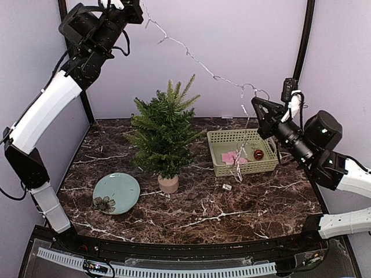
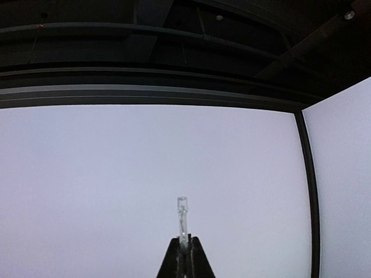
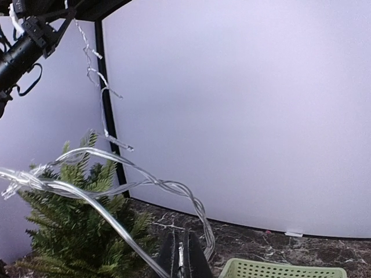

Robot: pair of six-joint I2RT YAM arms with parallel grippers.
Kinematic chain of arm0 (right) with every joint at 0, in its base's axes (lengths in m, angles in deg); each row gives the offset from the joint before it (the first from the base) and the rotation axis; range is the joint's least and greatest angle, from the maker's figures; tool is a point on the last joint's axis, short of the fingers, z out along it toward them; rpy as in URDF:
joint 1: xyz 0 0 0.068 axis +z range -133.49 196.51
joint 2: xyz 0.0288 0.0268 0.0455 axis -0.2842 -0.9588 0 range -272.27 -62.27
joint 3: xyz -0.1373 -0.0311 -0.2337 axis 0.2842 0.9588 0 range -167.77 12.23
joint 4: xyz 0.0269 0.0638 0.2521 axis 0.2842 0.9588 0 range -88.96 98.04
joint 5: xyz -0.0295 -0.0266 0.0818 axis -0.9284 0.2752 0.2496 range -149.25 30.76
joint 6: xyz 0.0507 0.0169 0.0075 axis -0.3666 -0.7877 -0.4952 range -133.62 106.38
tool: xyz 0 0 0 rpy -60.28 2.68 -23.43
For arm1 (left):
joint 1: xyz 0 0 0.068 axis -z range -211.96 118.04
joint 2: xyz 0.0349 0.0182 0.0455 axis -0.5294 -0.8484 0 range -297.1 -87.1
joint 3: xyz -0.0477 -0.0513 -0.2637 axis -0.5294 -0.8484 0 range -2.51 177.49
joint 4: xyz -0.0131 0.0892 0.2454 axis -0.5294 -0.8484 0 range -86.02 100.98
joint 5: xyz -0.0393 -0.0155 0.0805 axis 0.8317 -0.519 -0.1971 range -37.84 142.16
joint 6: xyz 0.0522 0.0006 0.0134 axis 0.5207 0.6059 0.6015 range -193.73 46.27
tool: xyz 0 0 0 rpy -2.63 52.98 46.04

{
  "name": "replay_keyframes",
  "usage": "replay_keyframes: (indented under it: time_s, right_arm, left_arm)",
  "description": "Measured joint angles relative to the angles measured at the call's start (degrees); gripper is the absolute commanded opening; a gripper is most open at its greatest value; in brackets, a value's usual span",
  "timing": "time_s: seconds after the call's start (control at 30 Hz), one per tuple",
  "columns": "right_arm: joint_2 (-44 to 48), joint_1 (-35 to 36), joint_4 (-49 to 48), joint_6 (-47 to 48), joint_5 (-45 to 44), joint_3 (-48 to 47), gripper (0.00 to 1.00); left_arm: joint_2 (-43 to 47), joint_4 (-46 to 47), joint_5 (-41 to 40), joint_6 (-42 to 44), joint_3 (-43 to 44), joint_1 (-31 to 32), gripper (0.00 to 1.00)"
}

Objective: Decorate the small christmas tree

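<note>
The small christmas tree (image 1: 164,128), dark green in a beige pot, stands mid-table; it also shows at lower left in the right wrist view (image 3: 75,231). A clear string of lights (image 1: 194,59) stretches in the air above the tree between both grippers, its loose end hanging in front of the basket. My left gripper (image 1: 136,6) is raised high at the top left, shut on one end of the string; a clear bulb (image 2: 182,220) sticks out of its jaws. My right gripper (image 1: 255,103) is shut on the string (image 3: 174,188) above the basket.
A green basket (image 1: 215,152) right of the tree holds a red ball ornament (image 1: 258,154) and pink pieces (image 1: 232,157). A light-blue plate (image 1: 116,193) lies front left. A small white piece (image 1: 226,186) lies on the marble table (image 1: 243,208). Walls close in behind and beside.
</note>
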Motion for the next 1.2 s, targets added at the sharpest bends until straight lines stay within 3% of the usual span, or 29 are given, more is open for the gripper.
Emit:
replay_keyframes:
  time_s: [0.23, 0.43, 0.7, 1.2]
  right_arm:
    - [-9.05, -4.98, -1.38, -1.84, -3.41, -6.99, 0.00]
    - [-14.86, -6.12, 0.72, -3.26, -3.06, -9.94, 0.00]
    - [-17.75, -6.38, 4.31, -4.94, 2.47, -11.06, 0.00]
    - [-18.91, -6.40, 9.22, -5.38, 10.45, -14.82, 0.00]
  left_arm:
    - [-3.13, 1.49, -0.81, -3.98, -1.88, -5.64, 0.00]
    - [4.90, 4.52, -2.08, -4.35, -19.78, -7.02, 0.00]
    - [23.54, 6.84, -2.69, -5.31, -41.48, -6.86, 0.00]
    - [39.19, -5.44, 8.90, -10.69, -49.64, -6.86, 0.00]
